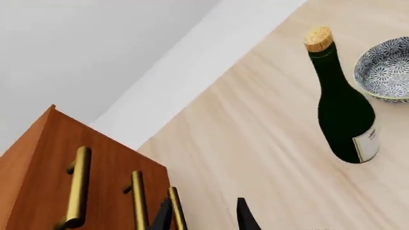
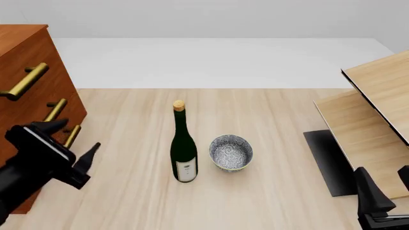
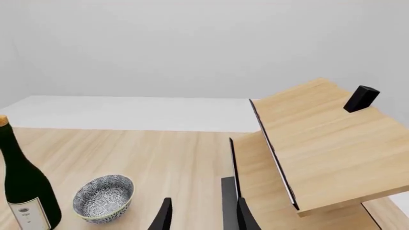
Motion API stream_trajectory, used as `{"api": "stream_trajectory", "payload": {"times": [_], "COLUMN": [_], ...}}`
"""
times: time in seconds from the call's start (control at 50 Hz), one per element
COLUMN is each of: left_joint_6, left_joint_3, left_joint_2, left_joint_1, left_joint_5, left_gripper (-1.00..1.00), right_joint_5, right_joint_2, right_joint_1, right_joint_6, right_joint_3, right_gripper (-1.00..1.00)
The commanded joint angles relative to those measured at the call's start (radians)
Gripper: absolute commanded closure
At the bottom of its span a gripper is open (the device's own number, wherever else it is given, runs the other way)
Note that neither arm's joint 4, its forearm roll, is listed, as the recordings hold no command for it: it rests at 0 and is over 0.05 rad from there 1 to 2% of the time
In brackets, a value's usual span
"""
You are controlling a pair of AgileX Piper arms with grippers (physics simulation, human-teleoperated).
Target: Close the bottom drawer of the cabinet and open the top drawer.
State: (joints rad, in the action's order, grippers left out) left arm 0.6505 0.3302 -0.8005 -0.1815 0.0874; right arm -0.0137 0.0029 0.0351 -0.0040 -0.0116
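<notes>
My left gripper [image 2: 75, 143] is at the left side of the table [image 2: 281, 115], right beside the cabinet [image 2: 26, 62]. Its two black fingers are spread apart and hold nothing. One finger sits just next to the gold handle of the bottom drawer [image 2: 72, 136], but I cannot tell if it touches the handle. The other finger [image 2: 89, 154] pokes out over the table.

The cabinet is big and reddish-brown, at the far left. The top drawer [image 2: 26, 81] has a long gold handle and looks pushed in. The middle drawer handle [image 2: 56, 110] is just below it. All three drawer fronts look flat and even.

My right gripper [image 3: 201, 213] is near me on the right side. Its fingers are apart too, with nothing between them. It is next to the pale wood panels [image 2: 377, 115].

A dark green bottle [image 2: 183, 143] with a cork stands in the middle of the table. A blue and white bowl [image 2: 231, 152] sits just to its right.
</notes>
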Motion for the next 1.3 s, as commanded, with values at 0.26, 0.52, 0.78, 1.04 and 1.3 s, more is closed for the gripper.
{"api": "stream_trajectory", "payload": {"times": [0.26,0.52,0.78,1.04,1.3], "left_joint_6": [0.353,0.507,0.627,0.689,0.736], "left_joint_3": [0.043,0.048,0.0,0.006,0.035], "left_joint_2": [0.086,0.056,-0.009,-0.048,-0.099], "left_joint_1": [0.042,0.075,0.133,0.171,0.234], "left_joint_5": [0.027,0.122,0.247,0.308,0.371], "left_gripper": [-1.0,-1.0,-1.0,-1.0,-1.0], "right_joint_5": [-0.001,-0.002,-0.002,-0.002,0.0], "right_joint_2": [-0.001,-0.001,-0.001,-0.001,-0.001], "right_joint_1": [0.007,0.007,0.009,0.009,0.009], "right_joint_6": [0.004,0.007,0.005,0.003,0.002], "right_joint_3": [0.0,-0.002,-0.002,-0.002,-0.001], "right_gripper": [-1.0,-1.0,-1.0,-1.0,-1.0]}}
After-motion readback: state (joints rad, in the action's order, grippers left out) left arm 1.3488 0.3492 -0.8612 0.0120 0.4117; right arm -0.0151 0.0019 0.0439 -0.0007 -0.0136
